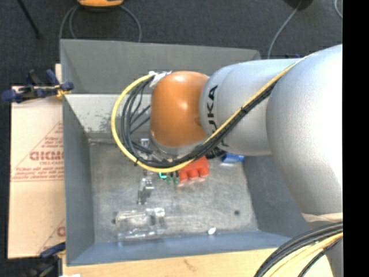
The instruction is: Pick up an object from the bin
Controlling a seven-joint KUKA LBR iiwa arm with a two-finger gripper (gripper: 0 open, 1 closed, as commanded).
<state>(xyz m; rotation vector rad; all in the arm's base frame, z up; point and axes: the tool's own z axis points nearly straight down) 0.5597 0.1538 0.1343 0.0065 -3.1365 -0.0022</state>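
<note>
Gripper (146,190), open or closed unclear under glossy orange dome (176,108), hangs near ridged red block (194,171).

Bright light from above, sheen on the silver arm (288,114) (orange cover (176,111) too), soft shadow on the bin floor (109,180).

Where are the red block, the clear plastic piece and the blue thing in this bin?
red block (195,172), camera view, its top face.
clear plastic piece (138,219), camera view, its middle.
blue thing (233,159), camera view, its visible edge.

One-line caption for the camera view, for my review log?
Orange-covered KUKA wrist over grey bin; red block just beside it, clear plastic piece lying apart.
</note>
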